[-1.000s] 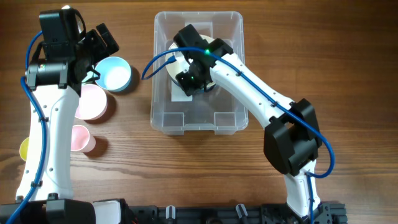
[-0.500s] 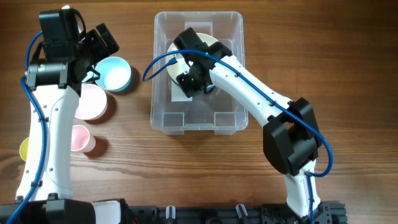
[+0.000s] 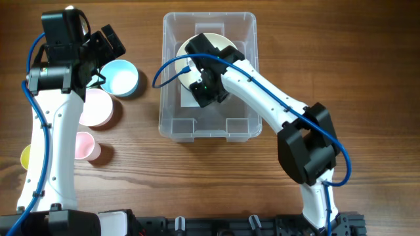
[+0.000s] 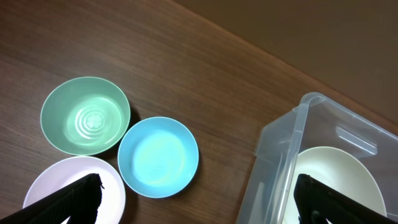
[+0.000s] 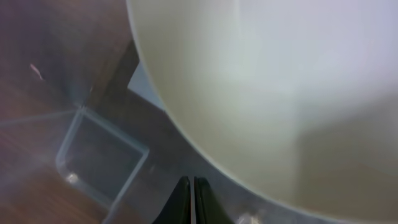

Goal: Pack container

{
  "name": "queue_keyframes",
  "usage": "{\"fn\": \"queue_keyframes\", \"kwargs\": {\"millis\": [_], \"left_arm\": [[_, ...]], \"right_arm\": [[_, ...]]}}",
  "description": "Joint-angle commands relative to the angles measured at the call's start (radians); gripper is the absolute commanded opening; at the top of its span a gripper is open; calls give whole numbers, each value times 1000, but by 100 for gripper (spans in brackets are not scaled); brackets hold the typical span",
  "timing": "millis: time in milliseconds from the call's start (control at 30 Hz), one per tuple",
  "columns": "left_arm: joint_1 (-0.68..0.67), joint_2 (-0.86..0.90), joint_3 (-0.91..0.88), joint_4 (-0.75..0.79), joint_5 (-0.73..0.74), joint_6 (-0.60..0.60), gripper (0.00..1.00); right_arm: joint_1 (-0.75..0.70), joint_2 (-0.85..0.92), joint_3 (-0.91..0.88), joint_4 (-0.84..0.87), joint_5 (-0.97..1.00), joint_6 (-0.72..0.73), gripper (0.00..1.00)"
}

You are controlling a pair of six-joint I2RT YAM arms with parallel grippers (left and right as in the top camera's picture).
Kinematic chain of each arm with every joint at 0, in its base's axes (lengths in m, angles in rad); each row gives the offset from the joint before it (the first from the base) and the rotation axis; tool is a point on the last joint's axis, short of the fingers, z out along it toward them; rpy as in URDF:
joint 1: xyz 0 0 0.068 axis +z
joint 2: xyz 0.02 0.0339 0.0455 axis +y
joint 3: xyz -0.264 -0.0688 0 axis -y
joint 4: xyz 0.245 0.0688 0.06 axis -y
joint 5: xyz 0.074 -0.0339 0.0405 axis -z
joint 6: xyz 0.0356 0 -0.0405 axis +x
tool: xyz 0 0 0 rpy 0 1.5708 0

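I see the container [image 3: 169, 113], a clear rectangular plastic bin, at the table's [image 3: 367, 52] 12 o'clock, holding a smooth cream bowl [image 3: 225, 42]; right gripper [image 5: 190, 196] inside, jaws pinched together, empty; glossy blue bowl [image 3: 119, 77] at its 9 o'clock; left gripper [image 4: 196, 183] spread wide, empty.

hidden, cropped, blurred

overhead, the right arm [image 3: 262, 85] covers most of the cream bowl [image 3: 228, 42] and the label [image 3: 186, 98]; the left arm [image 3: 56, 131] hides part of the yellow bowl [image 3: 25, 156]. the right wrist view is blurred and crops the bowl. the left wrist view crops the bin [image 4: 292, 143].
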State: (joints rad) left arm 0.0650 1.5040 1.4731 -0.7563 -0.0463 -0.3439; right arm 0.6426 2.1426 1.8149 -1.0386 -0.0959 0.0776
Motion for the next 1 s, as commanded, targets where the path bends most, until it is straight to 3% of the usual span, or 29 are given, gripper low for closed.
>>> {"fn": "queue_keyframes", "kwargs": {"millis": [0, 133, 433, 700, 967], "left_arm": [[3, 1, 6, 0, 12, -9, 100], [3, 2, 6, 0, 12, -9, 100], [3, 2, 6, 8, 12, -9, 100], [3, 2, 6, 7, 12, -9, 100], [3, 2, 6, 0, 12, -8, 100]], "right_arm": [[-3, -69, 30, -58, 17, -14, 4], [-2, -66, -8, -70, 16, 5, 4], [-2, -65, -179, 81, 14, 30, 5], [-2, -65, -205, 299, 187, 82, 8], [-2, -90, -187, 223, 155, 82, 4]]}}
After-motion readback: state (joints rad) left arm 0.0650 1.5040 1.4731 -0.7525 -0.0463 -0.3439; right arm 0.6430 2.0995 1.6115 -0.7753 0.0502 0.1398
